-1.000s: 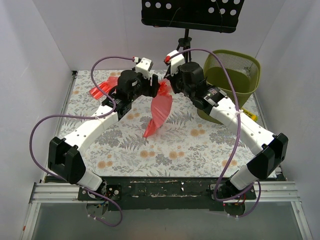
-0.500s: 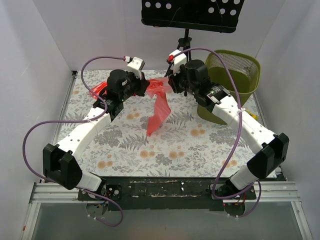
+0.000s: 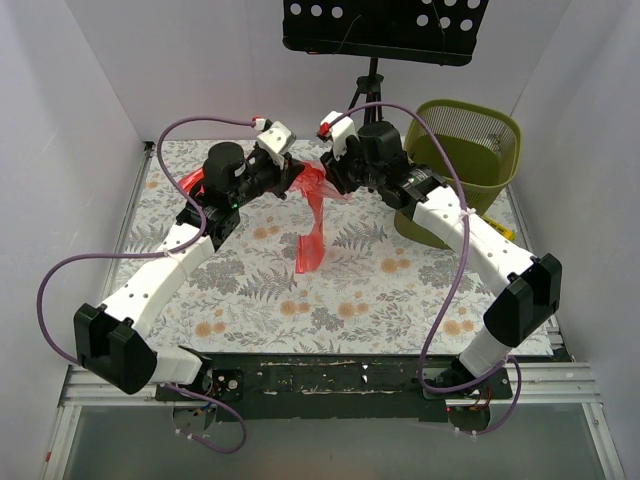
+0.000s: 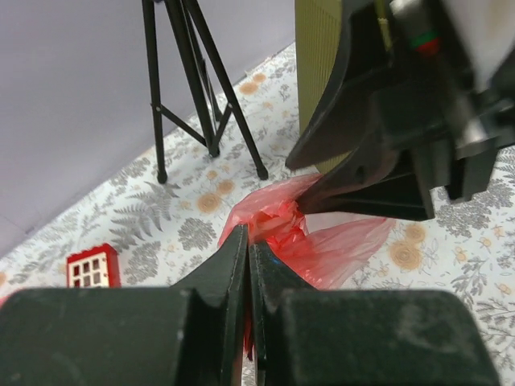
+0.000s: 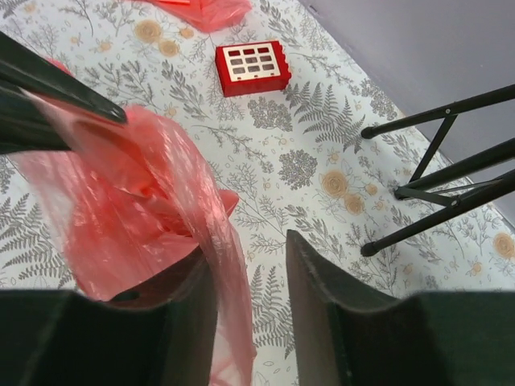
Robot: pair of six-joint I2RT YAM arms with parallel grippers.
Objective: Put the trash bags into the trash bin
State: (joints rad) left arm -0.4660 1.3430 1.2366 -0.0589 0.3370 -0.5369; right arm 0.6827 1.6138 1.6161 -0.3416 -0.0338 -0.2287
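A red trash bag (image 3: 313, 235) hangs above the middle of the flowered table, bunched at its top. My left gripper (image 3: 293, 180) is shut on that bunched top (image 4: 278, 229), the film pinched between its fingers. My right gripper (image 3: 330, 183) faces it from the right with its jaws open; the film (image 5: 145, 201) drapes over its left finger (image 5: 181, 314) without being pinched. A second red trash bag (image 3: 193, 183) lies at the far left behind the left arm. The olive-green trash bin (image 3: 470, 140) stands at the far right.
A small red box with white buttons (image 5: 251, 67) lies on the table beyond the grippers. A black tripod (image 4: 201, 88) carrying a music stand (image 3: 385, 25) rises at the back centre. White walls close in both sides and the back.
My left gripper has shut on the bag's top and my right gripper has opened off it. My right gripper drifted slightly left.
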